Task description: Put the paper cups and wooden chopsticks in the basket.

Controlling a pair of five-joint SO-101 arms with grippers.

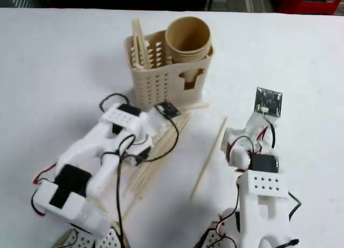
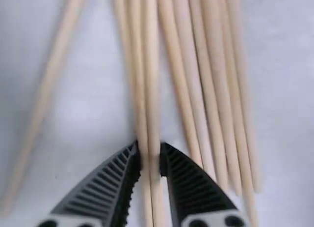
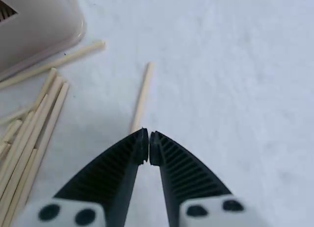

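The left arm bends low over the pile of wooden chopsticks (image 1: pixel 144 175) on the table (image 1: pixel 64 71). The left gripper (image 2: pixel 149 160) pinches two chopsticks (image 2: pixel 151 89) of that pile. The right gripper (image 3: pixel 148 141) is closed on nothing, above a single chopstick (image 3: pixel 141 97). Farther back, the basket (image 1: pixel 156 84) holds stacked paper cups (image 1: pixel 188 36).

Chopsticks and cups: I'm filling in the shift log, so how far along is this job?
Done: the paper cups sit stacked in the basket, with a few upright chopsticks beside them. In hand: the left pincer is closed on two chopsticks in the table pile. Left: that pile, the lone chopstick near the shut, empty right pincer, and a stray stick against the basket's foot.
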